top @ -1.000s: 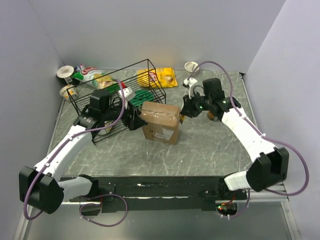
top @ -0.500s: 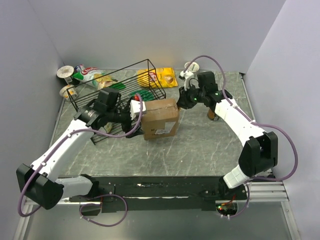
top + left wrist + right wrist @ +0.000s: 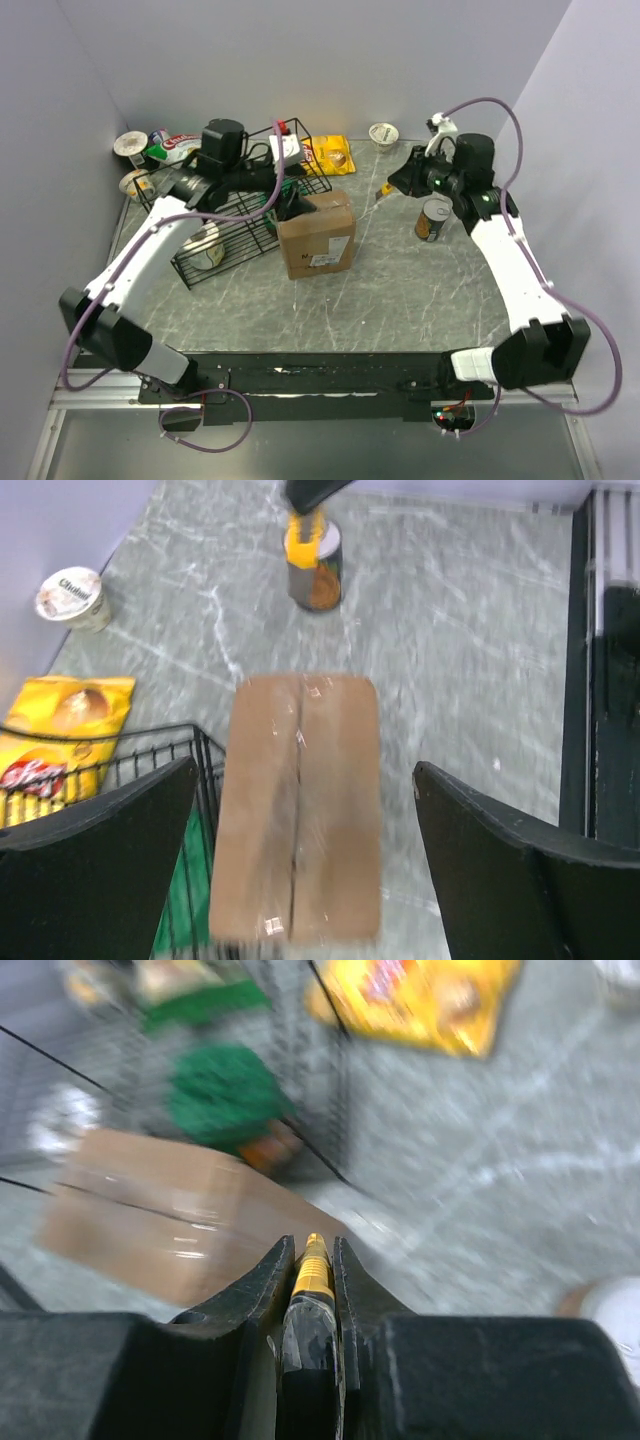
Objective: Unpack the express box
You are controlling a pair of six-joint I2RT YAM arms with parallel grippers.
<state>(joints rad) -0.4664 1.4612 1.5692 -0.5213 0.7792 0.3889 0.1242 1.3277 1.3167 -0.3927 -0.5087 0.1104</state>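
The express box (image 3: pixel 318 237), a brown carton with a taped top seam and a white label on its front, stands mid-table against the black wire basket (image 3: pixel 215 250). In the left wrist view the box (image 3: pixel 300 810) lies below and between my fingers. My left gripper (image 3: pixel 292 207) (image 3: pixel 305 880) is open above the box's far left top edge and holds nothing. My right gripper (image 3: pixel 398 182) (image 3: pixel 312 1250) is shut on a yellow and black cutter (image 3: pixel 312 1275), its tip (image 3: pixel 384 190) off the box's right side. The box (image 3: pixel 180 1215) shows blurred ahead of the cutter.
A can (image 3: pixel 432 220) (image 3: pixel 315 575) stands under the right arm. A white cup (image 3: pixel 383 133) (image 3: pixel 75 595) and a yellow snack bag (image 3: pixel 330 152) (image 3: pixel 420 995) lie at the back. Cups and snack bags sit at the back left (image 3: pixel 150 150). A green pack (image 3: pixel 225 1095) is in the basket.
My left arm swung back over the basket and its gripper now hangs above the box. My right arm drew back to the right, away from the box, with the cutter. The box shifted slightly.
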